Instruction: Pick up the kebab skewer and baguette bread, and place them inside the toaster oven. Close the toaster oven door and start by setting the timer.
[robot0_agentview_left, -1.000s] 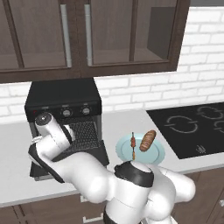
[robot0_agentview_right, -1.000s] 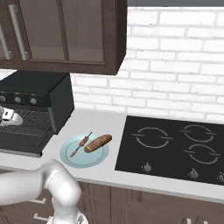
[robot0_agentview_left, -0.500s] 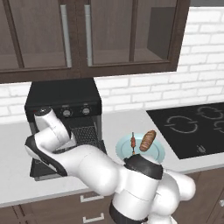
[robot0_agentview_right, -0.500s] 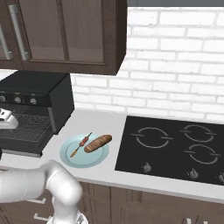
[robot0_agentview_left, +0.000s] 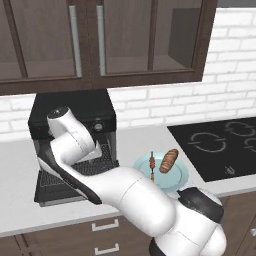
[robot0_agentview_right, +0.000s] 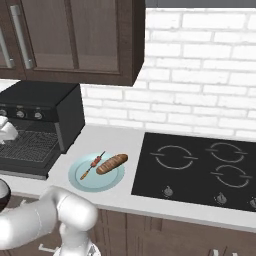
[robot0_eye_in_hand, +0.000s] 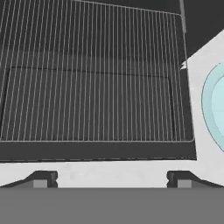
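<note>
The kebab skewer (robot0_agentview_left: 152, 163) (robot0_agentview_right: 93, 164) and the baguette bread (robot0_agentview_left: 169, 160) (robot0_agentview_right: 112, 163) lie side by side on a light blue plate (robot0_agentview_left: 176, 181) (robot0_agentview_right: 80, 180), right of the toaster oven (robot0_agentview_left: 75, 110) (robot0_agentview_right: 42, 105). The toaster oven door (robot0_agentview_left: 50, 192) (robot0_agentview_right: 22, 167) hangs open, folded down flat. My gripper (robot0_eye_in_hand: 111, 179) hovers over the door and the wire rack (robot0_eye_in_hand: 92, 74). It is open, its fingertips (robot0_eye_in_hand: 41, 179) set wide apart with nothing between them. My arm (robot0_agentview_left: 75, 150) stands in front of the oven's mouth.
A black cooktop (robot0_agentview_left: 220, 145) (robot0_agentview_right: 200, 165) is set into the counter right of the plate. Dark wall cabinets (robot0_agentview_left: 100, 40) (robot0_agentview_right: 70, 40) hang above the oven. The plate's rim (robot0_eye_in_hand: 209, 105) shows at the right of the hand view.
The jaws have spread wider. My arm has lifted a little in front of the oven. Skewer and baguette have stayed on the plate.
</note>
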